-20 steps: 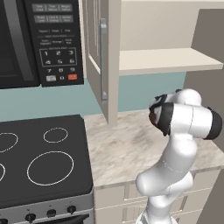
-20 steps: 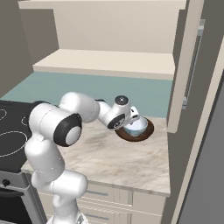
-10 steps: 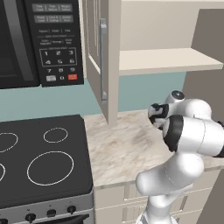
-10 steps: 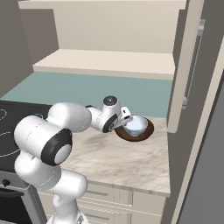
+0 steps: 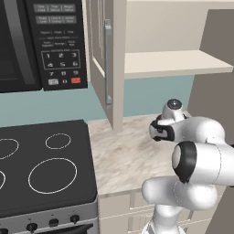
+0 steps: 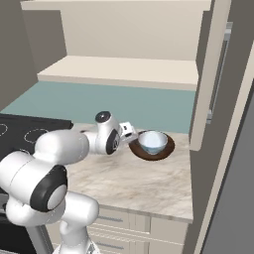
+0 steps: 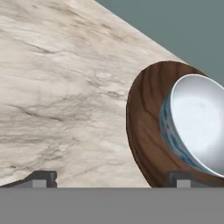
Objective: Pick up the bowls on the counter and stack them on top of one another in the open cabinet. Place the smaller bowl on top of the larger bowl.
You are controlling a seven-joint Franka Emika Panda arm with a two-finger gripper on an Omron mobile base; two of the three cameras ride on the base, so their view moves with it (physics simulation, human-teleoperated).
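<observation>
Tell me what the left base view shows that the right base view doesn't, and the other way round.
Left base view alone: the black microwave with its keypad, and most of the stovetop with its white rings.

Right base view alone: the smaller bowl sitting inside the larger bowl on the counter, with the open gripper beside them.

Both: the white arm, the marbled counter, the teal wall, the cabinet shelf and its door with the silver handle.

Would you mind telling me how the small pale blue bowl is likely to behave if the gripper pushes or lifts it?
The smaller bowl looks glossy and rigid, so it may slip between the fingertips. It sits inside the larger bowl, so a sideways push would probably slide it against that dish or drag both. Its rounded wall suggests gripping at the rim.
</observation>
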